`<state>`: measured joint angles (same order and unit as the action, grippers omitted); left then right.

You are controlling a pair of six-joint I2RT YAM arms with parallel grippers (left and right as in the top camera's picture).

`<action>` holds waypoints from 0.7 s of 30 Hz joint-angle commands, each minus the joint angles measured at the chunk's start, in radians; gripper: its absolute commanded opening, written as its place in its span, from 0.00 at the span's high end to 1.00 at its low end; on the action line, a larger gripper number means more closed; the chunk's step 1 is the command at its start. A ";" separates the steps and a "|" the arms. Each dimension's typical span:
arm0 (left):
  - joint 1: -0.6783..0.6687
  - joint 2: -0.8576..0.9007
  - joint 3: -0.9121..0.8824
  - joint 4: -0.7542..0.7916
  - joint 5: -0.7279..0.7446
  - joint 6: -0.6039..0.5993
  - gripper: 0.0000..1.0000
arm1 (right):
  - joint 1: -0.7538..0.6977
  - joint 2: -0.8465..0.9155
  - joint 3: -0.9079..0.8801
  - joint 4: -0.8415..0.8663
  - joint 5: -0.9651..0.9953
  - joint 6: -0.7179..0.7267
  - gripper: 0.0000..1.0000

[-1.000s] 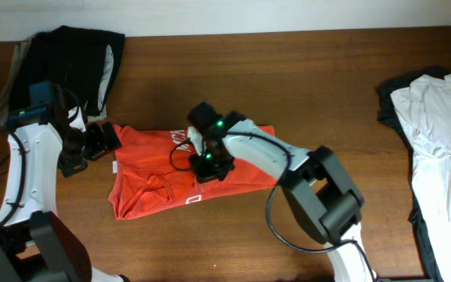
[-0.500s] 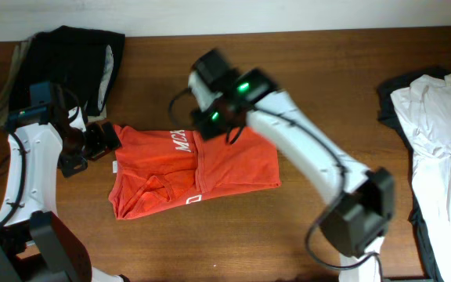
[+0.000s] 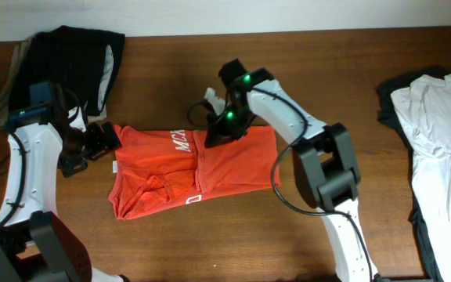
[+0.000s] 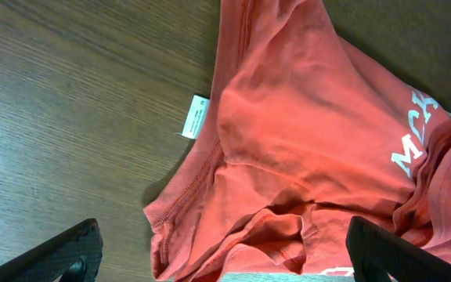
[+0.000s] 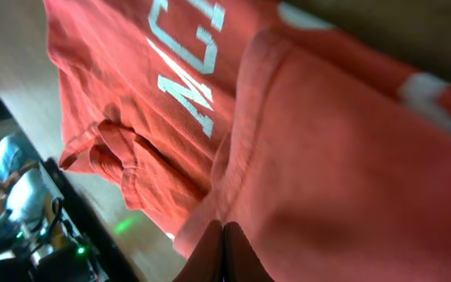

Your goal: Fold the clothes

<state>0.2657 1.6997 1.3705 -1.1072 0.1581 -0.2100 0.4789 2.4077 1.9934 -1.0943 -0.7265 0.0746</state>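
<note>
Dark clothes [image 3: 69, 55] crowd the table's [image 3: 366, 63] far-left corner. Left gripper [image 3: 99, 144] gapes wide, empty, just beside the red-orange T-shirt's [image 3: 233, 168] left edge. Right gripper [image 3: 219, 135] moves pinched closed above the shirt near its top edge; grip unclear. Bare wood, then white garments [image 3: 437, 133] at the right edge.

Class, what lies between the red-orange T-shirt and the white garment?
Overhead view: bare table between red-orange T-shirt and white garment, with the right arm crossing above.

Overhead faces straight down on the brown wooden table [image 3: 327, 70]; both wrist cameras sit close over one red-orange lettered T-shirt [image 4: 304, 133]
</note>
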 commanded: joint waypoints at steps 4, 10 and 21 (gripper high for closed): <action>-0.002 -0.002 0.005 -0.001 0.011 -0.003 0.01 | 0.024 0.093 0.000 0.125 -0.055 0.040 0.94; -0.002 -0.002 0.005 -0.005 0.011 -0.003 0.01 | -0.014 0.121 0.000 0.233 0.020 0.092 0.92; -0.004 -0.002 0.005 0.011 0.022 -0.003 0.01 | -0.075 0.097 0.222 0.159 0.055 0.028 0.92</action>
<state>0.2657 1.6997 1.3705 -1.1023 0.1619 -0.2100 0.4171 2.5130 2.0808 -0.8558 -0.6746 0.1555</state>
